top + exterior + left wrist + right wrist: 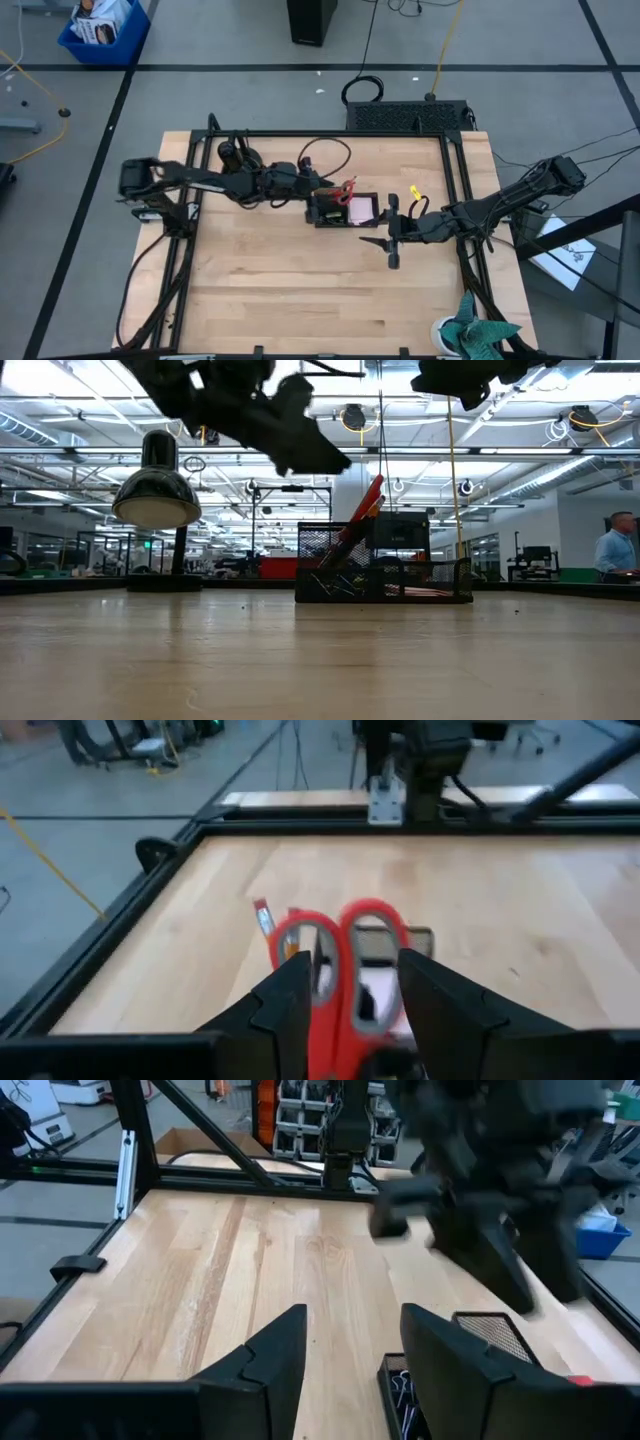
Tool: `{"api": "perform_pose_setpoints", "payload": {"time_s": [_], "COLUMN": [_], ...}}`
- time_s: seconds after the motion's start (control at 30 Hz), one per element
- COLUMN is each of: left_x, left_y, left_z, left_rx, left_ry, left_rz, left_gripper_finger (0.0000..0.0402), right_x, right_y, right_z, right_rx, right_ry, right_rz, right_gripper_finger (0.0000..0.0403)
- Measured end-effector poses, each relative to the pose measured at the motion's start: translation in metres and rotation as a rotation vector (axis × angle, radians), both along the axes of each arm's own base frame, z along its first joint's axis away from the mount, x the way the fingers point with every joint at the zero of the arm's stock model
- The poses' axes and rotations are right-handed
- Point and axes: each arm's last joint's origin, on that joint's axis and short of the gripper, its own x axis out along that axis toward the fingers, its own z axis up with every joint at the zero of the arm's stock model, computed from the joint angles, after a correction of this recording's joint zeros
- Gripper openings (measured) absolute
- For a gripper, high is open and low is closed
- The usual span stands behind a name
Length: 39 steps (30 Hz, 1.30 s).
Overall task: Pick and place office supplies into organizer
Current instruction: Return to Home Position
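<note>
Item: red-handled scissors [341, 956], stowed in the black organizer [322, 219], mid-table.

- Lamp [155, 494]: black dome shade on a post, at the table's left rear, well apart from the organizer.
- Left gripper [316, 200]: hangs above the organizer's left end. Its fingers [283, 1007] are spread and grip nothing. In the left wrist view the two red handle loops show in the gap just beyond the fingertips.
- Orange pencil [265, 921]: stands beside the scissors in the same tray.
- Scissors, attitude: blades down inside the mesh, handles up and well above the rim. In the low view the long axis runs steeply and leans toward the right [362, 518]. From above the red handles overhang the tray's back edge.
- Pink notepad [361, 210]: lies flat in the tray's right part.
- Black clips [404, 1385]: a small heap in the left front compartment.
- Right gripper [386, 238]: held off the tray's right front corner, fingers [268, 1352] parted, empty.
- Yellow-green tag [415, 193]: on a black cable loop at the right gripper's wrist.
- Teal cloth [480, 335]: at the front right table edge.
- Person [612, 550]: in the room far right, beyond the table.
</note>
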Motion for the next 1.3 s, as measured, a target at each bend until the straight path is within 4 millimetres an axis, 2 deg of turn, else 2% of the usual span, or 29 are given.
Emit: {"api": "perform_pose_setpoints", "payload": {"time_s": [0.17, 0.23, 0.37, 0.47, 0.5, 0.67, 0.8, 0.9, 1.07, 1.3], "left_x": [-0.027, -0.038, -0.062, -0.078, -0.082, -0.109, -0.129, -0.141, -0.161, -0.192], "left_y": [-0.017, -0.028, -0.055, -0.074, -0.08, -0.099, -0.095, -0.086, -0.072, -0.065], "left_z": [0.026, 0.03, 0.034, 0.037, 0.041, 0.063, 0.076, 0.076, 0.054, 0.022], "left_rx": [0.09, 0.13, 0.19, 0.241, 0.251, 0.295, 0.306, 0.298, 0.239, 0.143], "left_ry": [0.105, 0.171, 0.323, 0.393, 0.385, 0.303, 0.151, 0.051, -0.097, -0.2], "left_rz": [-0.08, -0.134, -0.24, -0.288, -0.302, -0.36, -0.353, -0.332, -0.26, -0.179], "left_gripper_finger": [0.0156, 0.0149, 0.0092, 0.0024, 0.0013, 0.0005, 0.0004, 0.0002, 0.0002, 0.0001], "right_x": [-0.001, -0.002, -0.003, -0.007, -0.009, -0.031, -0.05, -0.06, -0.078, -0.103], "right_y": [0.001, 0.0, -0.003, -0.008, -0.01, -0.029, -0.049, -0.06, -0.071, -0.068], "right_z": [-0.003, -0.006, -0.016, -0.018, -0.016, -0.013, -0.01, -0.017, -0.036, -0.064], "right_rx": [-0.01, -0.02, -0.054, -0.103, -0.105, -0.132, -0.036, 0.005, 0.065, 0.085], "right_ry": [0.031, 0.056, 0.04, 0.002, -0.014, -0.063, -0.172, -0.194, -0.233, -0.381], "right_rz": [0.007, 0.008, 0.009, 0.009, 0.004, 0.011, 0.068, 0.076, 0.024, 0.055], "right_gripper_finger": [0.0155, 0.0155, 0.014, 0.0108, 0.0093, 0.0009, 0.0004, 0.0002, 0.0001, 0.0001]}}
